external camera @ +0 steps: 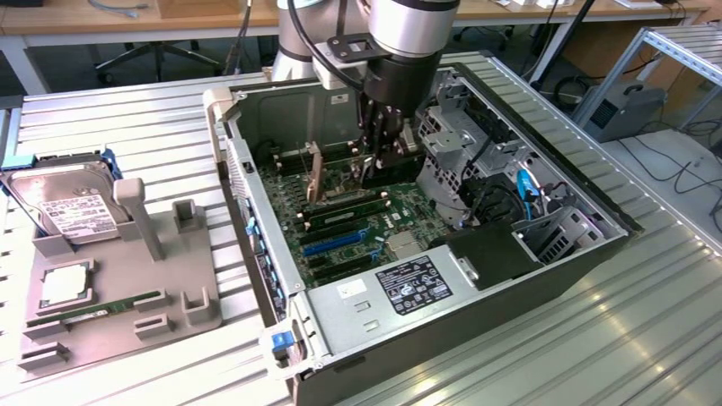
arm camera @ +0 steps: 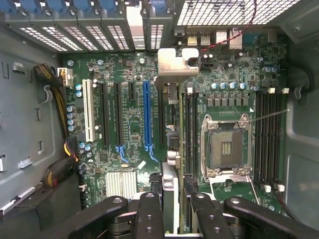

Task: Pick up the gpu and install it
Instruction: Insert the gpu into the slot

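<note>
Exterior view: we are seeing the arm reaching straight down from the upper middle of the frame into the open computer case [external camera: 451, 330]. The case is lying on its side on the ribbed metal table [external camera: 631, 338]. The gripper [external camera: 378, 165] is hanging low over the green motherboard [external camera: 338, 228], just beside the grey drive cage [external camera: 451, 148] on the exterior view's right.

Wrist view: the gripper's two black fingers [arm camera: 149, 209] are clenching the graphics card [arm camera: 171, 177], which we are looking at edge-on. The card is standing upright over the motherboard, between the long blue slot [arm camera: 146, 114] and the black memory slots [arm camera: 189, 129]. Its silver bracket [arm camera: 174, 62] is sitting at the slotted rear wall of the case. We cannot tell whether its lower edge is seated in a slot or hovering just above one.

The processor socket [arm camera: 224, 147] is lying open and empty, beyond the memory slots from the card. A white slot [arm camera: 89, 112] is running parallel to the blue one, well apart from the card.

At the left of the exterior view, a grey holder [external camera: 147, 254] is sitting outside the case. It is carrying a hard drive [external camera: 68, 211], a processor chip [external camera: 62, 283] and a green memory stick [external camera: 107, 309]. The power supply [external camera: 390, 292] is occupying the near end of the case.
</note>
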You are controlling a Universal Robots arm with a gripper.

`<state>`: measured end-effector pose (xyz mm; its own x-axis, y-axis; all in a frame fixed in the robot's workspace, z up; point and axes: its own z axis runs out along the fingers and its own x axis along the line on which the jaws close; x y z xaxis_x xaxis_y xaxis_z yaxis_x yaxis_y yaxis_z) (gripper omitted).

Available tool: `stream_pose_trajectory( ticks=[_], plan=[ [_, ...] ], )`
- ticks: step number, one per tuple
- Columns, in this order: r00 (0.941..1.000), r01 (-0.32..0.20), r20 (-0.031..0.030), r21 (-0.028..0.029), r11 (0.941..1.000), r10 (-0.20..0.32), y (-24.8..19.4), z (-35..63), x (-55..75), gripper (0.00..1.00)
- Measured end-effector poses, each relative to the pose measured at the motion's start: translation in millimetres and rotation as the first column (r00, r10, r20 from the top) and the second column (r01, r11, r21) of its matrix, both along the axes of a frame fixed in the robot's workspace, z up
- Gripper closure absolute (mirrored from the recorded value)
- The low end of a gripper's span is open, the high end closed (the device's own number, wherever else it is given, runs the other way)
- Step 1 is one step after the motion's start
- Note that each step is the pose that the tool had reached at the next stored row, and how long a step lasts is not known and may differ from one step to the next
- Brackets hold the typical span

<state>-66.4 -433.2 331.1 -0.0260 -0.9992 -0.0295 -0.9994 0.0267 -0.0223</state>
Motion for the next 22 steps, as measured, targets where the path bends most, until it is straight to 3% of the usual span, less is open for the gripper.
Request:
stream_pose_trajectory(
  ticks=[22],
  plan=[
    [1.0000,0.000,0.0000,0.0000,1.0000,0.000,-1.0,-8.5,0.0,0.73]
  ],
)
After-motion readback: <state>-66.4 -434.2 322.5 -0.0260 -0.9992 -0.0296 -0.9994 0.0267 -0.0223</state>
